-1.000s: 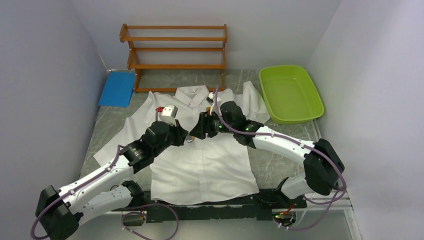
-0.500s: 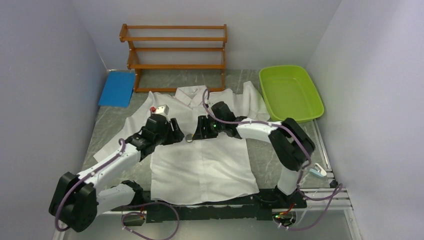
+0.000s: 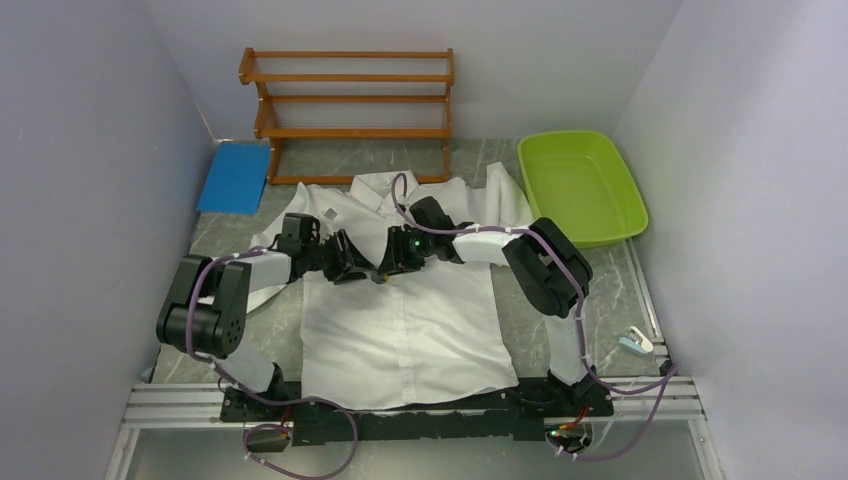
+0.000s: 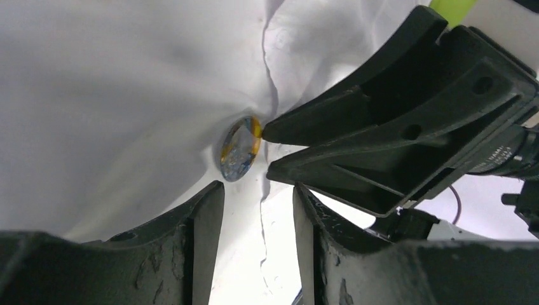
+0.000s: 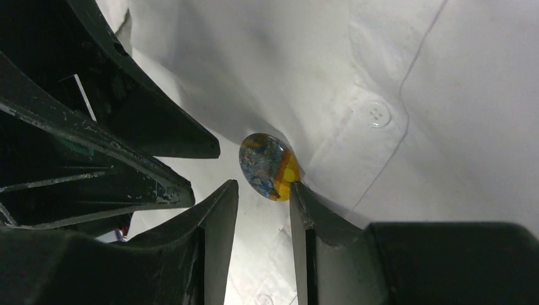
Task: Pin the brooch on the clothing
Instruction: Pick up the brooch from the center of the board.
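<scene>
Hold brooch [image 5: 268, 166] flat on shirt [image 3: 400, 330] at its button placket, chest height, mid-table [image 3: 540, 320] — right jaws narrow at its yellow edge, grip not tellable, left jaws narrow, empty, just beside — closing right jaws to grip brooch before fastening.

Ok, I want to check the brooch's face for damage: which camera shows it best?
The right wrist view: the brooch faces the lens, blue and yellow, on the shirt near a button. The left wrist view shows it smaller and tilted; the top view, barely a speck.
</scene>
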Motion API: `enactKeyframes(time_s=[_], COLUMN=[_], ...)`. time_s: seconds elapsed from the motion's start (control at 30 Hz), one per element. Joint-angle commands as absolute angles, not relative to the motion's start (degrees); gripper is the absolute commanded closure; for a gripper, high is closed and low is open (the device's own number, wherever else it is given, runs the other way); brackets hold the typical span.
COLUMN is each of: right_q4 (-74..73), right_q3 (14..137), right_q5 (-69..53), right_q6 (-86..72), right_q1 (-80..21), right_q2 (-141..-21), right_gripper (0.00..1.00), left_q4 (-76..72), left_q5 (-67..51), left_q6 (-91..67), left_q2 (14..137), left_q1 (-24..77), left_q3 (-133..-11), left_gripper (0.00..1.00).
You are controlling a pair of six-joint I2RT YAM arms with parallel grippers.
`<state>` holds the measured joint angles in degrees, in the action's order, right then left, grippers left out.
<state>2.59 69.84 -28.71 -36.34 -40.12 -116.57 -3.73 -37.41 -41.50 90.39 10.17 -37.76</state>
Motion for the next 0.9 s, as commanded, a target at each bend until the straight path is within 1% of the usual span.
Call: enactKeyframes(time_s=[0.0,0.13,0.27,0.4,0.5,0.57,0.67,0.8,0.87], right_q4=[1.88,1.45,1.78,4.68,8.95,12.14,15.44,15.71,14.68], right_q3=[71.51,70.86,70.4,69.48,68.93,68.08,66.93,65.68,65.15], right_q5=[-28.2,-27.43,-27.3,-28.99,-31.79,-33.47,-34.43,-33.26,-32.51], right_q6=[-36.98,-37.33,-37.45,-38.64,-40.55,-42.64,-44.39,-44.13,-43.18], right_q1=[-39.46,-39.54,-39.47,-39.48,-39.54,-39.51,-39.51,-39.56,-39.47], right_q2=[-117.0,-117.49,-117.99,-118.83,-119.64,-119.66,-118.87,-116.92,-115.45], right_gripper=[0.61,0.62,0.62,0.63,0.69,0.72,0.79,0.92,0.97], left_q4=[-12.82,-10.18,-10.93,-16.04,-20.75,-21.88,-22.19,-20.09,-17.96], left_q5=[-45.77,-42.41,-41.1,-42.43,-44.22,-44.34,-44.39,-44.13,-43.42], left_q6=[-43.14,-41.42,-40.79,-41.62,-43.81,-44.45,-44.57,-43.43,-42.41], left_q2=[93.55,95.57,97.76,100.7,102.19,102.33,101.54,99.61,97.8], left_q1=[10.2,10.19,10.2,10.2,10.2,10.2,10.2,10.2,10.2], left_q3=[-38.56,-38.42,-37.34,-36.13,-35.29,-35.04,-35.05,-35.69,-35.93], left_gripper=[0.51,0.53,0.55,0.56,0.61,0.65,0.7,0.71,0.7])
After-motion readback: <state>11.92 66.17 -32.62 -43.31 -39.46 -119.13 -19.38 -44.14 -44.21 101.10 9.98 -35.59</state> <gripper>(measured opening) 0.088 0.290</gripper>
